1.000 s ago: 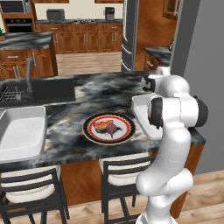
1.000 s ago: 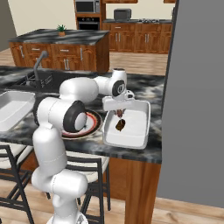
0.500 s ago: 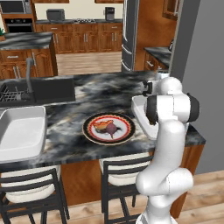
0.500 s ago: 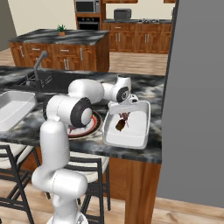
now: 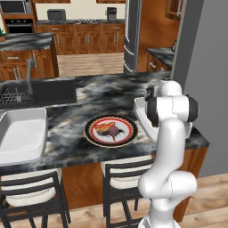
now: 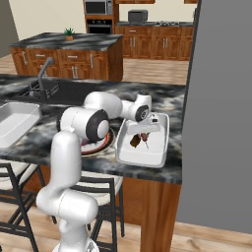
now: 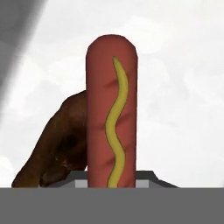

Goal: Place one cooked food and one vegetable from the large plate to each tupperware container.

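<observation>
The arm is reaching over the right-hand tupperware container (image 6: 147, 147), and the tool (image 6: 144, 134) is hanging just above its white floor, clamped tight on a hot dog (image 7: 111, 113) with a wavy line of mustard running down its length. From the hand view the sausage is standing straight up between the fingertips, and a dark brown piece of cooked food (image 7: 54, 151) is lying just beside it in the tub. Seen from the right base view, that brown piece (image 6: 135, 141) is sitting near the middle of the container. Over on the dark marbled surface (image 5: 71, 129), the large plate (image 5: 111, 131) is lying to the left of that tub, carrying an orange-brown piece and a dark reddish-purple vegetable (image 5: 114, 130). The second tupperware container (image 5: 20, 133) is sitting well apart at the far left, near the sink (image 5: 40, 91).
</observation>
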Controlling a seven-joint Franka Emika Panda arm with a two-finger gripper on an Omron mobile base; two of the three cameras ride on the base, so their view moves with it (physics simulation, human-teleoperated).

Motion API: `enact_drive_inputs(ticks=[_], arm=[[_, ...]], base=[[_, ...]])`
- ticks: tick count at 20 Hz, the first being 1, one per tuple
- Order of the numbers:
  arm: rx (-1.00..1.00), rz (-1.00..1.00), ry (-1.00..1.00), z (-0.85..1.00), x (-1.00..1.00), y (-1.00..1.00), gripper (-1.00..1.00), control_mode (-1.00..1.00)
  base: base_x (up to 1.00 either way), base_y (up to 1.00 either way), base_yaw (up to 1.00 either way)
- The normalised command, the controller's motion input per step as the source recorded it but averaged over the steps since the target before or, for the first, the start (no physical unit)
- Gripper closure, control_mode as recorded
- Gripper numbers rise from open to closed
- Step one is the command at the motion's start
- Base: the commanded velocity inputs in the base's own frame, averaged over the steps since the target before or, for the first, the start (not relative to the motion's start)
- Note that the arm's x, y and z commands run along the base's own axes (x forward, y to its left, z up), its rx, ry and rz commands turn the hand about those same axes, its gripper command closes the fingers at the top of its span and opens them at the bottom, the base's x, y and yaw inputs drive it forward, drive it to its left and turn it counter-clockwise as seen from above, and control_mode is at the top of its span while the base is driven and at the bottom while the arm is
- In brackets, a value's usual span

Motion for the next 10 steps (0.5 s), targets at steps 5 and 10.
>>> enact_drive_inputs(ticks=[5, 10], arm=[[0.00, -0.06, 0.00, -0.45, 0.00, 0.02, -1.00, -1.00], [0.00, -0.07, 0.00, -0.05, 0.00, 0.16, -1.00, -1.00]], base=[[0.00, 0.00, 0.00], [0.00, 0.00, 0.00]])
